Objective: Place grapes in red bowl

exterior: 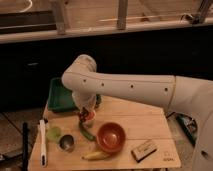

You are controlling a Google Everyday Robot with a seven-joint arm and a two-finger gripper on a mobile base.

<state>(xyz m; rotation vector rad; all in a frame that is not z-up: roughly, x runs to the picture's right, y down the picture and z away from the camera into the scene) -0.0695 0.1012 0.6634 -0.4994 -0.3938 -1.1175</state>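
My gripper [83, 116] hangs from the white arm over the table's middle-left, just left of the red bowl [111, 136]. It is shut on a small dark reddish cluster, the grapes [81, 120], held above the table and largely hidden by the fingers. The bowl is wide, orange-red and shows nothing inside. Gripper and grapes are beside the bowl's upper-left rim, not over it.
A small white cup with a red inside [90, 116] sits right by the gripper, and a green chilli [86, 131] lies below it. A light green cup [53, 133], dark cup [66, 143], banana [96, 155], boxy block [143, 149], white stick [42, 142] and green tray [59, 95] surround them.
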